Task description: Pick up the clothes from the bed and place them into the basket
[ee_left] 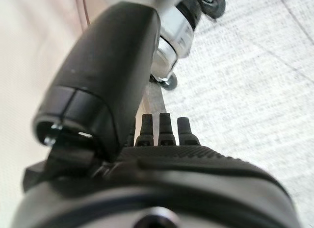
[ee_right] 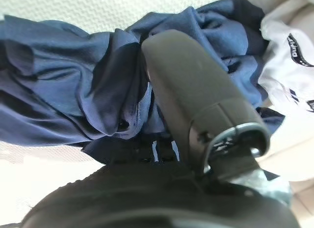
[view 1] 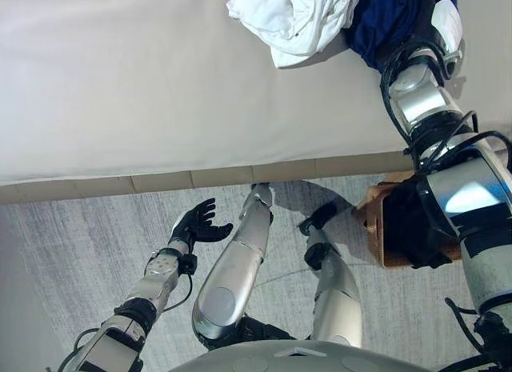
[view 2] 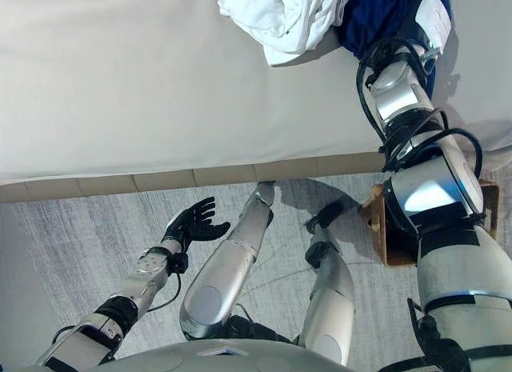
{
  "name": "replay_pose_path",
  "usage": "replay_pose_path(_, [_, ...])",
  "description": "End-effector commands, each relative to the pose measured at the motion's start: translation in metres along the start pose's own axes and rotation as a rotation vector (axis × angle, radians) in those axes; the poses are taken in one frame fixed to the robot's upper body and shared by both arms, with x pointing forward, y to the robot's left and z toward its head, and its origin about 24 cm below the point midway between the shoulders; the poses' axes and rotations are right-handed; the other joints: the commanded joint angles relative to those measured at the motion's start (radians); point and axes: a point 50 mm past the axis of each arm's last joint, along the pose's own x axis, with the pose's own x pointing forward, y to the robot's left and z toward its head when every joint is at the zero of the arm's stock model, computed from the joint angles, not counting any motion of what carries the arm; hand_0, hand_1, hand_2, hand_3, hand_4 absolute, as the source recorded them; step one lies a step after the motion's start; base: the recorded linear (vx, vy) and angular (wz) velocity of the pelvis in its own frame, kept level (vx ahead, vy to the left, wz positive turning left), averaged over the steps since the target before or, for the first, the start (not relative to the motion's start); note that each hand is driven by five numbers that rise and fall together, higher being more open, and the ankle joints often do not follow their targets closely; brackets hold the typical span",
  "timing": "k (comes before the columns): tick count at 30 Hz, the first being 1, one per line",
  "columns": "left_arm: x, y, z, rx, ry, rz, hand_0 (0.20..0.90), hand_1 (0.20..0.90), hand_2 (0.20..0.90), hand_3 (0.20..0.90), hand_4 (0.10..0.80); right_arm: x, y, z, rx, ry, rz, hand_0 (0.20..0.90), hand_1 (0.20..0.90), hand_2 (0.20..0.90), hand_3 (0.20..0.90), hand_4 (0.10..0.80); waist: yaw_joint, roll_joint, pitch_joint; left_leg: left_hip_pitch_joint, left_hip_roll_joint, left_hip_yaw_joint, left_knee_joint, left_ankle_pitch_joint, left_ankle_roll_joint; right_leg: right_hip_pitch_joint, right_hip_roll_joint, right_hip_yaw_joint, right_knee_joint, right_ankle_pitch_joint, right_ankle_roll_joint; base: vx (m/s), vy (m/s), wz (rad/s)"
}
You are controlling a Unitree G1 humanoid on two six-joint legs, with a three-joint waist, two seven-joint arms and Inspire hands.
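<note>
We saw our right hand (ee_right: 196, 115) buried in the navy cloth (ee_right: 73, 95) on the bed (view 1: 120, 84), beside the white cloth (view 1: 292, 20); its fingers were hidden. Print on white fabric was unreadable. Our left hand (view 1: 196, 224) hung spread over the floor. The basket (view 1: 380, 220) sat below the bed's edge.

You're looking at a bedroom in a home: a bed (view 1: 160, 84) with a pale sheet fills the upper frame, loose clothes (view 1: 296, 16) are heaped at its upper right, grey carpet (view 1: 80, 252) lies below, and a wicker basket (view 1: 376, 220) stands at right.
</note>
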Motion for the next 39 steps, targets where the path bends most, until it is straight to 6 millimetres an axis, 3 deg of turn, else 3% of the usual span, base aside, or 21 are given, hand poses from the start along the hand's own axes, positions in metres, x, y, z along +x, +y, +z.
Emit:
replay_pose_path(1, [-0.028, 0.024, -0.038, 0.021, 0.105, 0.071, 0.900, 0.900, 0.900, 0.900, 0.800, 0.003, -0.007, -0.010, -0.044, -0.005, 0.016, 0.300, 0.300, 0.300, 0.200, 0.100, 0.019, -0.038, -0.021, 0.002, 0.001, 0.070, 0.059, -0.135, 0.086, -0.018, 0.019, -0.006, 0.037, 0.007, 0.012, -0.039, -0.053, -0.03])
replay_pose_path(7, [-0.035, 0.042, -0.050, 0.095, 0.176, 0.146, 0.900, 0.900, 0.900, 0.900, 0.800, -0.007, -0.026, 0.038, -0.010, -0.328, -0.233, 0.300, 0.300, 0.300, 0.200, 0.100, -0.018, -0.086, -0.021, 0.108, 0.007, 0.101, 0.076, -0.193, 0.091, 0.085, 0.051, 0.048, -0.031, 0.035, 0.017, -0.052, -0.076, -0.26])
replay_pose_path(11, [-0.034, 0.053, -0.051, 0.147, 0.220, 0.190, 0.900, 0.900, 0.900, 0.900, 0.800, -0.011, -0.041, 0.048, 0.029, -0.384, -0.299, 0.300, 0.300, 0.300, 0.200, 0.100, -0.043, -0.115, -0.021, 0.201, 0.019, 0.134, 0.079, -0.228, 0.096, 0.166, 0.055, 0.082, -0.059, 0.045, 0.018, -0.040, -0.106, -0.41])
replay_pose_path(12, [-0.032, 0.056, -0.049, 0.175, 0.230, 0.195, 0.900, 0.900, 0.900, 0.900, 0.800, -0.011, -0.047, 0.049, 0.047, -0.385, -0.309, 0.300, 0.300, 0.300, 0.200, 0.100, -0.057, -0.129, -0.021, 0.210, 0.011, 0.147, 0.073, -0.201, 0.099, 0.178, 0.043, 0.080, -0.077, 0.069, 0.010, -0.088, -0.112, -0.28])
replay_pose_path(16, [-0.031, 0.062, -0.052, 0.283, 0.306, 0.200, 0.900, 0.900, 0.900, 0.900, 0.800, -0.012, -0.065, 0.044, 0.105, -0.389, -0.311, 0.300, 0.300, 0.300, 0.200, 0.100, -0.103, -0.137, -0.034, 0.418, 0.037, 0.200, 0.030, -0.230, 0.097, 0.351, 0.049, 0.141, -0.120, 0.050, 0.011, 0.042, -0.114, -0.27])
replay_pose_path(21, [-0.027, 0.044, -0.060, 0.281, 0.351, 0.152, 0.900, 0.900, 0.900, 0.900, 0.800, -0.015, -0.074, 0.029, 0.144, -0.404, -0.293, 0.300, 0.300, 0.300, 0.200, 0.100, -0.185, -0.108, -0.174, 0.613, 0.058, 0.244, -0.130, -0.204, 0.088, 0.485, 0.068, 0.186, -0.198, 0.035, 0.000, 0.117, -0.012, -0.37])
replay_pose_path(27, [-0.028, 0.024, -0.074, 0.323, 0.403, 0.055, 0.900, 0.900, 0.900, 0.900, 0.800, -0.024, -0.090, 0.014, 0.184, -0.464, -0.310, 0.300, 0.300, 0.300, 0.200, 0.100, -0.257, -0.073, -0.297, 0.727, 0.071, 0.275, -0.239, -0.166, 0.082, 0.551, 0.101, 0.229, -0.206, 0.003, -0.022, 0.110, -0.069, -0.34])
replay_pose_path(33, [-0.037, 0.016, -0.092, 0.347, 0.488, -0.002, 0.900, 0.900, 0.900, 0.900, 0.800, -0.030, -0.108, -0.007, 0.176, -0.450, -0.325, 0.300, 0.300, 0.300, 0.200, 0.100, -0.311, -0.053, -0.368, 0.794, 0.092, 0.300, -0.313, -0.135, 0.062, 0.599, 0.132, 0.260, -0.215, -0.028, -0.041, 0.078, -0.102, -0.22])
replay_pose_path(39, [-0.050, 0.015, -0.110, 0.337, 0.570, -0.018, 0.900, 0.900, 0.900, 0.900, 0.800, -0.029, -0.103, -0.032, 0.141, -0.383, -0.243, 0.300, 0.300, 0.300, 0.200, 0.100, -0.357, -0.049, -0.406, 0.826, 0.102, 0.346, -0.306, -0.150, 0.051, 0.624, 0.141, 0.290, -0.254, -0.021, -0.050, 0.051, -0.100, -0.24])
